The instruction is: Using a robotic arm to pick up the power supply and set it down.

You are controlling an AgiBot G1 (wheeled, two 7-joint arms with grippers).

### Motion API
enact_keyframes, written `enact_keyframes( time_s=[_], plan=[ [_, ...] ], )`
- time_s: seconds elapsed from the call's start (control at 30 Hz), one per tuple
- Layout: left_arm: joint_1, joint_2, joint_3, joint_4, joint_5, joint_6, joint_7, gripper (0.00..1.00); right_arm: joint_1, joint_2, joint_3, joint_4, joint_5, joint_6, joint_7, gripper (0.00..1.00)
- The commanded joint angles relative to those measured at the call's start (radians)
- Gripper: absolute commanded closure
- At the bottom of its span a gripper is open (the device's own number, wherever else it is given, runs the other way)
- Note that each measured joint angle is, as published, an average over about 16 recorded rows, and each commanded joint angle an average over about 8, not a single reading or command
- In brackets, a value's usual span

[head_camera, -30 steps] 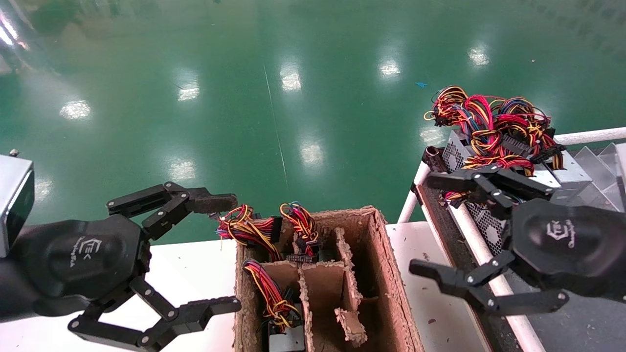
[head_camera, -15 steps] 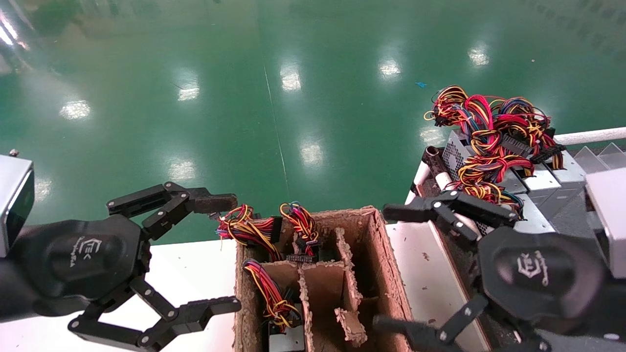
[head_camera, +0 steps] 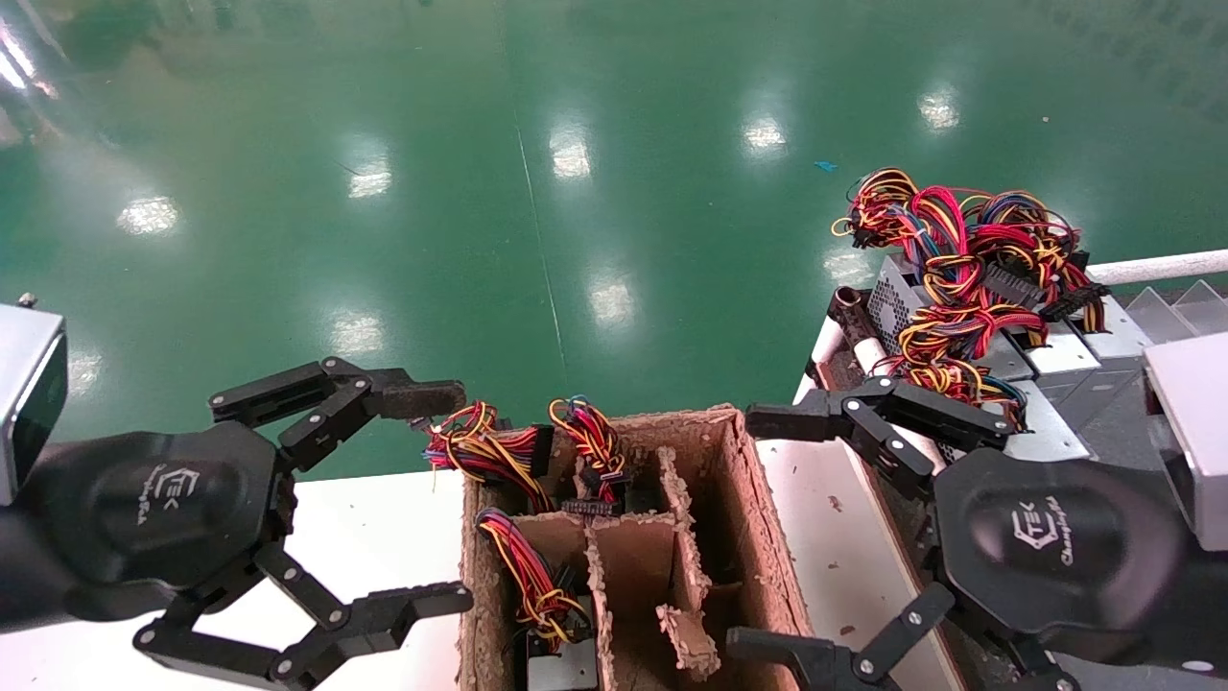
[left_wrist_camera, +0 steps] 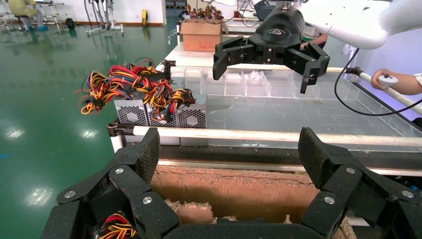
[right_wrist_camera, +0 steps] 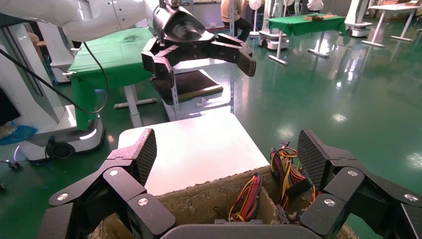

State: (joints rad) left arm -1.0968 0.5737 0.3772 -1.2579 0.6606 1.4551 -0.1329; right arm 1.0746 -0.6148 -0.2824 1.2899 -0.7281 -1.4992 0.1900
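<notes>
Several grey power supplies [head_camera: 898,296] with red, yellow and orange wire bundles [head_camera: 959,240] stand on the rack at the right; their fan grilles [left_wrist_camera: 191,116] face the left wrist view. Another power supply [head_camera: 561,669] sits low in the cardboard box [head_camera: 767,537], wires [head_camera: 523,566] trailing up. My right gripper [head_camera: 763,533] hangs open over the box's right side, holding nothing; its wrist view looks down on the box rim [right_wrist_camera: 199,199] and wires [right_wrist_camera: 249,191]. Left of the box, my left gripper [head_camera: 420,499] is open and empty too.
The box has torn cardboard dividers [head_camera: 686,576] and stands on a white table [head_camera: 384,537]. A white rail [left_wrist_camera: 278,135] edges the rack just right of the box. Clear plastic bins [left_wrist_camera: 259,84] lie farther along the rack. Green floor [head_camera: 576,192] lies beyond.
My right gripper has swung left, from over the rack's power supplies to above the box's right side, still open. The left gripper has not moved.
</notes>
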Motion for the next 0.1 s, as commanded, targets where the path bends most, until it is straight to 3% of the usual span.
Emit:
enact_keyframes(
  time_s=[0.03,0.1],
  plan=[
    [0.0,0.0,0.0,0.0,0.0,0.0,0.0,0.0,0.0,0.001,0.001,-0.002,0.0,0.001,-0.001,0.0],
    [0.0,0.0,0.0,0.0,0.0,0.0,0.0,0.0,0.0,0.002,0.001,-0.002,0.0,0.001,-0.001,0.0]
  ],
)
